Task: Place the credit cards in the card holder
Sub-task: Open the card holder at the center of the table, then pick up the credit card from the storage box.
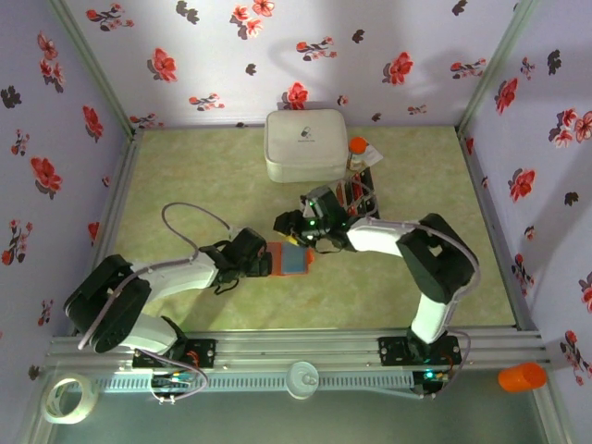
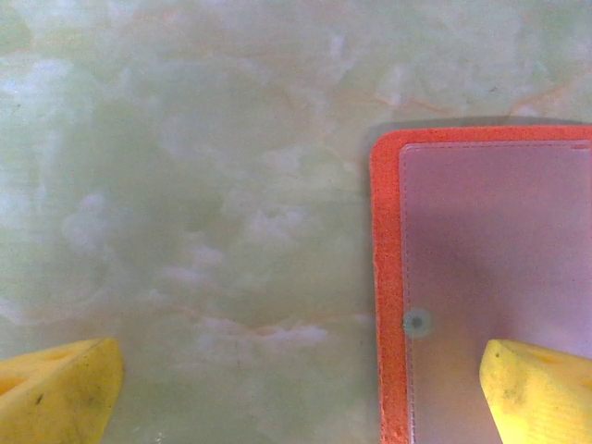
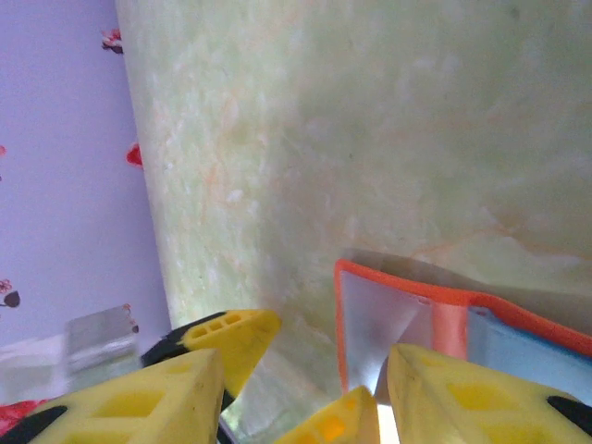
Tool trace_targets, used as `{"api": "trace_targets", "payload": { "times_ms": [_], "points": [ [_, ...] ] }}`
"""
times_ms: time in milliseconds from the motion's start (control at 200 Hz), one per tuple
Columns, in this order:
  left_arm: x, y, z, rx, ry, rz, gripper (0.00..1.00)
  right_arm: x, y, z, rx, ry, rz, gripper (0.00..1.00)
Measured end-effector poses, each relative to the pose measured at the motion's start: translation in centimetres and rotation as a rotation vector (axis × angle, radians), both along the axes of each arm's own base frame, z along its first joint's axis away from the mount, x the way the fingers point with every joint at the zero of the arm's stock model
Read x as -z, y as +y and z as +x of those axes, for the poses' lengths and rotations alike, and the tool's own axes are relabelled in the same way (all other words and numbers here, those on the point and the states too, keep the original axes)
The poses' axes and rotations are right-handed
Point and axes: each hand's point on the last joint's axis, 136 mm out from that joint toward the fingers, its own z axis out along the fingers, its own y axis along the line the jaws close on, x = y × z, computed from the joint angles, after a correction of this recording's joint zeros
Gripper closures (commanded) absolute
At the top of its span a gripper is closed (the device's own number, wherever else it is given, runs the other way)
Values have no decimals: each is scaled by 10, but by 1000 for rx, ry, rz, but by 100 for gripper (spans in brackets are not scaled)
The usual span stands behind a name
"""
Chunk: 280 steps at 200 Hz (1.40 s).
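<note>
My left gripper gapes wide, empty, one finger over the card holder at centre, probably pinning it open. My right gripper hovers half-parted by the lifted flap; I cannot tell if it holds anything. Credit cards wait upper right.

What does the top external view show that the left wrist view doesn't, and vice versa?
Top external adds: the large white rounded case, a small orange-capped container beside it, and the right claw at the far side of the bright orange folding wallet. Left wrist adds: the small round snap on the wallet's inner panel, and the left claw wide open, one yellow fingertip over that panel, the other over the green marbled table. Shared: that wallet, opened with its blue-grey inside showing, and the table.
</note>
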Motion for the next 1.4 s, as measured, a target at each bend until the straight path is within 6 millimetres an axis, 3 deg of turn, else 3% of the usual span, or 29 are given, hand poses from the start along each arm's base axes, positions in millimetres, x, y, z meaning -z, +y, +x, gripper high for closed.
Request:
{"api": "trace_targets", "payload": {
  "times_ms": [170, 265, 465, 645, 965, 1400],
  "points": [
    [0, 0, 0, 1, -1, 2, 0, -44, -32, 23, 8, -182, -208, 49],
    [0, 0, 0, 2, -2, 3, 0, -52, -57, 33, 12, -256, -380, 49],
    [0, 0, 0, 1, -4, 6, 0, -26, -115, 36, -26, -258, -757, 56],
    [0, 0, 0, 2, -4, 6, 0, 7, -148, 30, -77, -194, -971, 63],
    [0, -1, -1, 7, -4, 6, 0, 25, -175, 36, -74, -152, -1092, 69],
    [1, -2, 0, 7, -8, 24, 0, 40, -176, 38, -91, -121, -1110, 76]
  ]
}}
